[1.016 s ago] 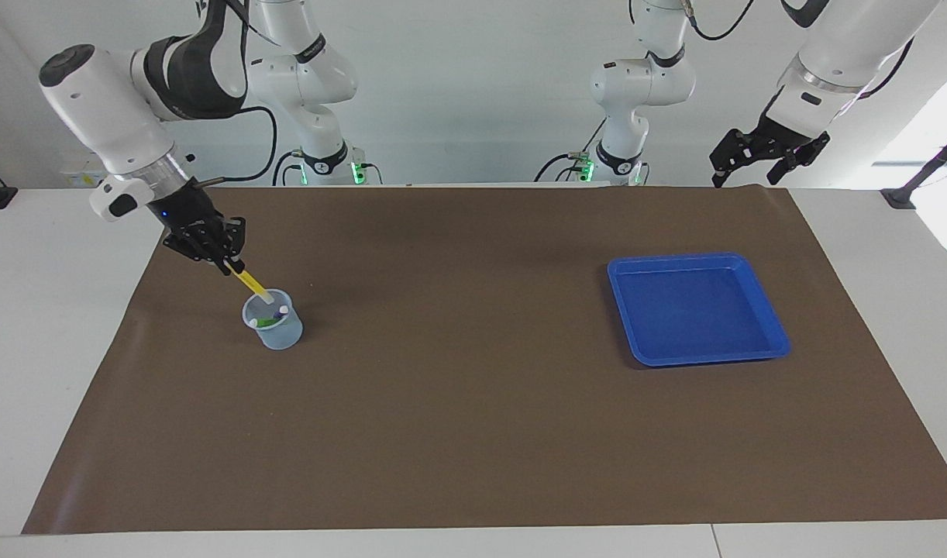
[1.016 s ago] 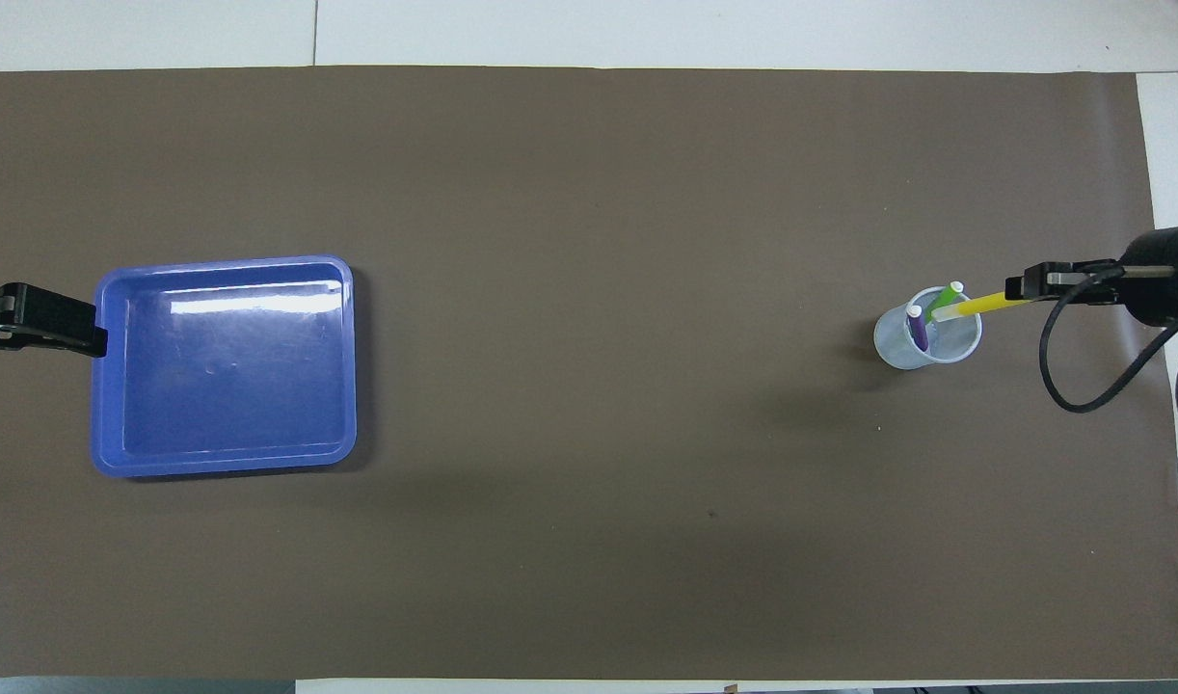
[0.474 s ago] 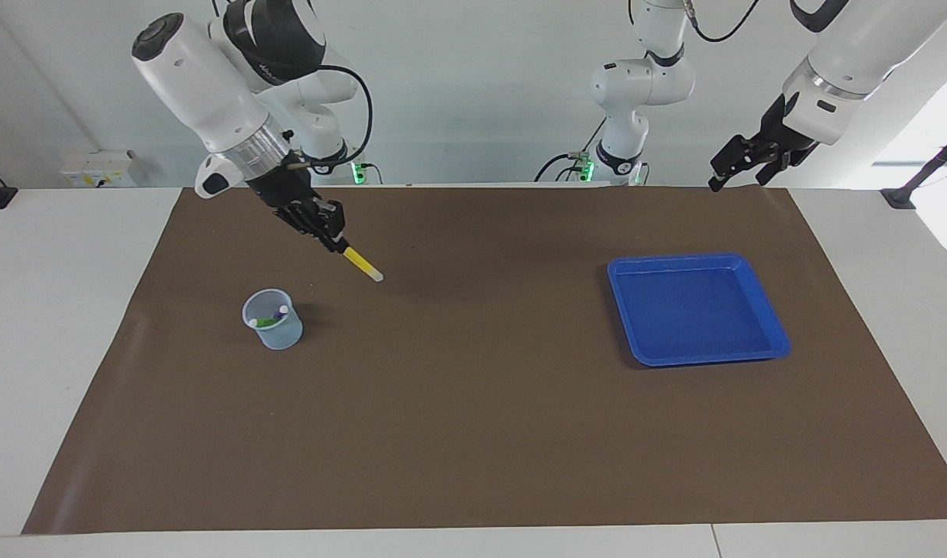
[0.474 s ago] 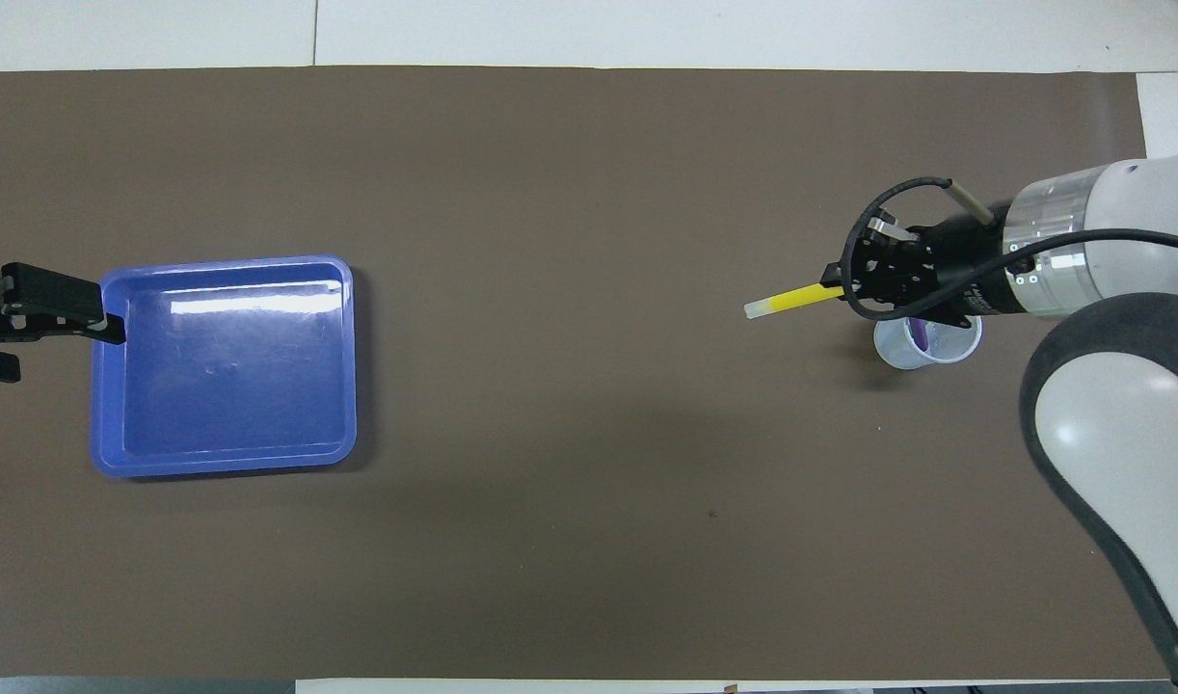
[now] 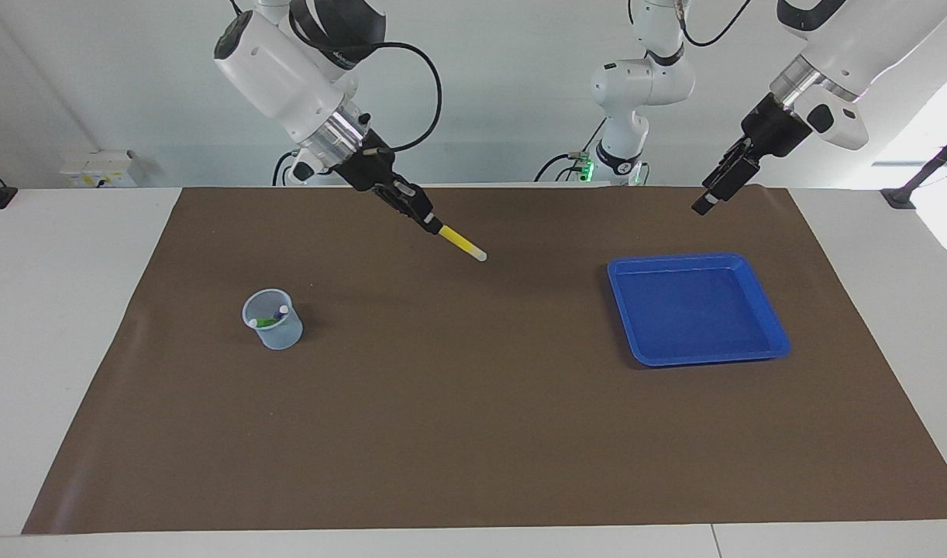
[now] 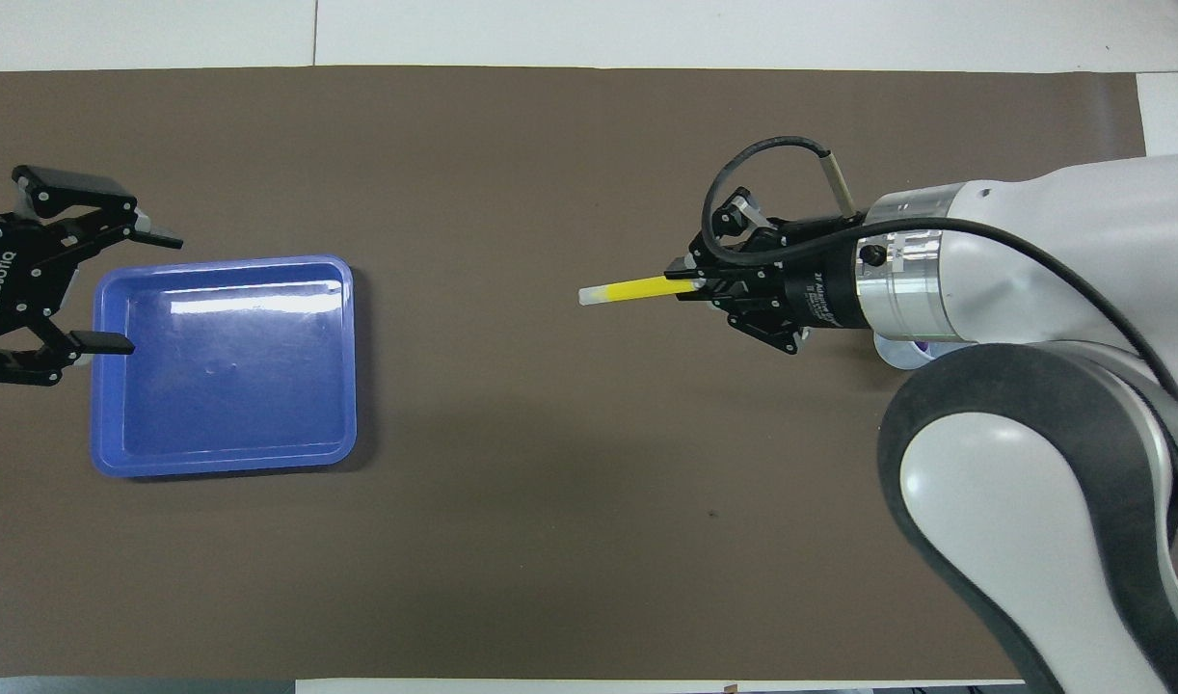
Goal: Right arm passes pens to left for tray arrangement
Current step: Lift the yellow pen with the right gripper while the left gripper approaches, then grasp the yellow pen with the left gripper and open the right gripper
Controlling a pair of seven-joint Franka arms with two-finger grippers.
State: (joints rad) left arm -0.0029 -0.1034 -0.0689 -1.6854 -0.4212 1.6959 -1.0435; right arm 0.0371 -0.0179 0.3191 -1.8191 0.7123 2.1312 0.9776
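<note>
Brown matting (image 5: 473,403) covers the white table. Over it, between cup and tray, the right gripper (image 5: 429,219) slants down, clamped on the yellow pen (image 5: 463,244), pale tip leading toward the tray. Above the tray's edge the left gripper (image 6: 117,289) hangs with fingers spread, empty. Inside the small translucent cup (image 5: 273,319) stand the green pen (image 5: 266,322) and purple pen (image 5: 278,314). Glossy blue, the shallow square tray (image 5: 760,294) holds nothing.

Yellow pen (image 5: 459,243): yellow barrel, pale tip. Tray (image 5: 769,339): uniform bright blue. Cup (image 5: 276,332): translucent pale blue; contents are a green pen (image 5: 266,322) and a purple pen (image 5: 277,315), both white-capped. Mat (image 5: 473,418): plain dark brown. Desk (image 5: 55,263): white. Right gripper (image 5: 430,222) and left gripper (image 5: 706,203): black. Both arms: white with black joint patches and silver wrist rings.
</note>
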